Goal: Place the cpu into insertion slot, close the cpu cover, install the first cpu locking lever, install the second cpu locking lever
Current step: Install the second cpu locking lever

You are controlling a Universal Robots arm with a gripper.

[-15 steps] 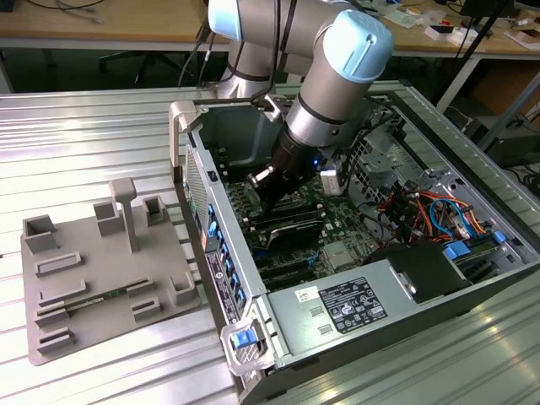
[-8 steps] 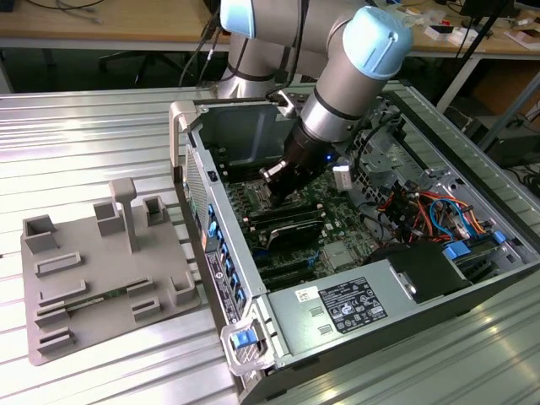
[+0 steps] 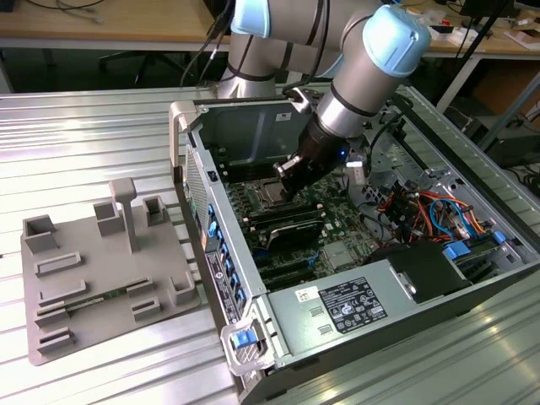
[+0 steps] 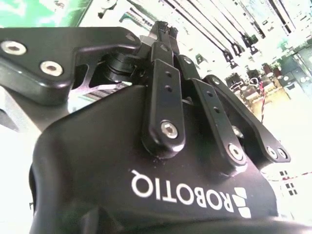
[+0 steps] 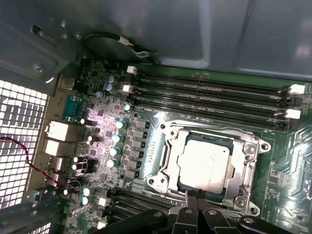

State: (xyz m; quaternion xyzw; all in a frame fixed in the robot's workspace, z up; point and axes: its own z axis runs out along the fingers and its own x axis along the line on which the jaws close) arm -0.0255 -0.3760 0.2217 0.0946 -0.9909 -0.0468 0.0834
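Observation:
The cpu (image 5: 207, 165), a flat square chip with a silvery top, lies in the insertion slot (image 5: 168, 146) on the green motherboard. The cpu cover (image 5: 246, 156), a thin metal frame, lies flat around the chip, which shows through its window. My gripper (image 5: 194, 195) hovers at the socket's edge with its black fingertips (image 5: 190, 194) pressed together and nothing seen between them. In the exterior view the gripper (image 3: 289, 179) reaches down into the open case right beside the socket (image 3: 267, 193). The locking levers show as thin rods along the frame's edges. The second wrist view shows the gripper's body and linkage (image 4: 165, 97) from behind.
Long black memory slots (image 5: 209, 95) run beside the socket. The case's walls (image 3: 202, 194) close in around the board. Orange and blue cables (image 3: 422, 211) and a grey power block (image 3: 337, 308) lie toward the exterior view's right. A grey fixture tray (image 3: 101, 270) sits on the exterior view's left.

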